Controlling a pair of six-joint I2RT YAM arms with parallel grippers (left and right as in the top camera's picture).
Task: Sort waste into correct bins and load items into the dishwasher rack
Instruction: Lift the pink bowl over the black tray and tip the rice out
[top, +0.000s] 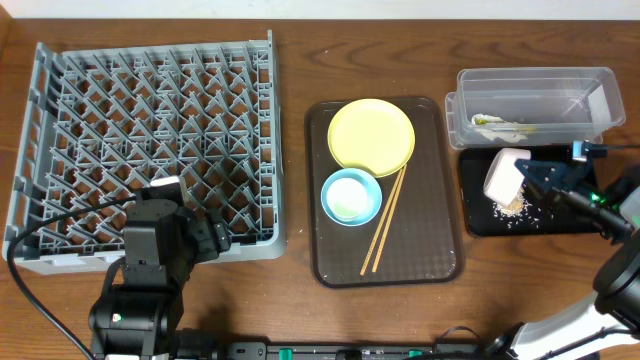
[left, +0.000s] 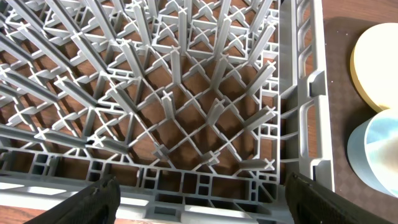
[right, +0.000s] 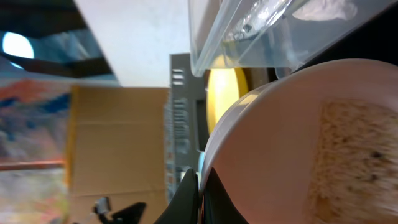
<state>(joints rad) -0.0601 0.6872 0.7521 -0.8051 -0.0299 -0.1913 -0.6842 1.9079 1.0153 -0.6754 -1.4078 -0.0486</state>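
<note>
1. At the near-left of the table, the L gripper (left: 202, 186) hangs over the rack's (top: 150, 130) near-right corner. Its jaws are spread wide w/ nothing between them, and its fingers (left: 93, 199) touch nothing.
2. Rack: grey, lattice of pegs. No dishes show in it.
3. Centre: brown tray (top: 330, 250), just R of the rack.
4. On it, near to far: chopsticks (top: 384, 222) lying slantwise side by side, then blue bowl (top: 330, 185) w/ a pale inside, just L of the sticks. The yellow plate (top: 371, 136) is at the far end. Plate and bowl touch.
5. Right side: the R gripper (right: 200, 193) is clamped tight on the rim of the white bowl (top: 507, 172), one finger on each side of the rim.
6. The bowl is tipped on edge over the black tray (top: 480, 220). Wrist view shows a tan grainy patch on its face.
7. Crumbs (top: 512, 207) lie on the black tray just below the bowl.
8. Farthest: clear tub (top: 600, 80), right behind the black tray, w/ the wrapper (top: 498, 125) inside at its near-left.
</note>
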